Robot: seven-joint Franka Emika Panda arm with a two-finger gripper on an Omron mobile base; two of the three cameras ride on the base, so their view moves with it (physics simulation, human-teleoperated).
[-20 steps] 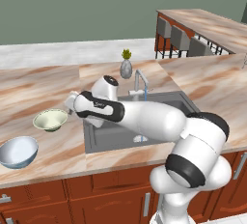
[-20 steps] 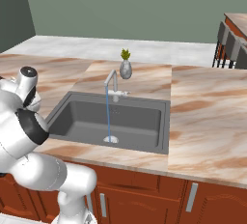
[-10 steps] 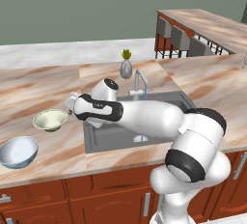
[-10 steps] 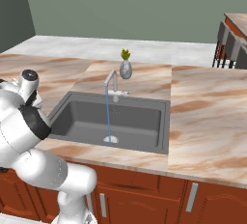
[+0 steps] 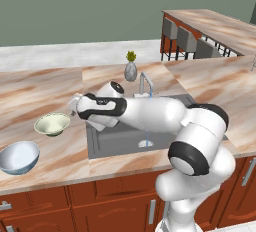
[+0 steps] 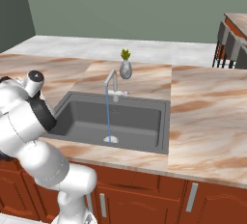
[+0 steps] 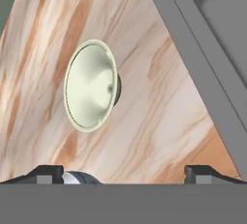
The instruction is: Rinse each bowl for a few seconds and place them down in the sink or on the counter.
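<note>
Gripper (image 7: pixel 124 172) spread wide, holding nothing, above veined marble counter (image 5: pixel 45 93). Shallow round cream-green bowl (image 5: pixel 52 124) left of dark rectangular sink (image 5: pixel 165 131); deeper glossy blue-white bowl (image 5: pixel 19 156) nearer, further left.

Tan-and-pink veined marble counter (image 5: pixel 45 91): polished stone, smooth, faint sheen.
Red-brown wooden cabinet fronts (image 6: pixel 140 196): smooth, satin finish, with slim silvery metal handles (image 6: pixel 191 197).
Large rectangular dark grey sink basin (image 6: pixel 130 119): matt, even, like metal or composite; which one cannot be told.
Slim silver faucet (image 6: pixel 112 82): bright metal, glossy.
Small shallow cream-green bowl (image 7: pixel 90 85): glazed ceramic look, smooth, softly shiny inside.
Larger pale blue-white bowl (image 5: pixel 18 157): smooth, glossy, glazed look.
Small grey vase (image 5: pixel 130 71): smooth, dull sheen.
</note>
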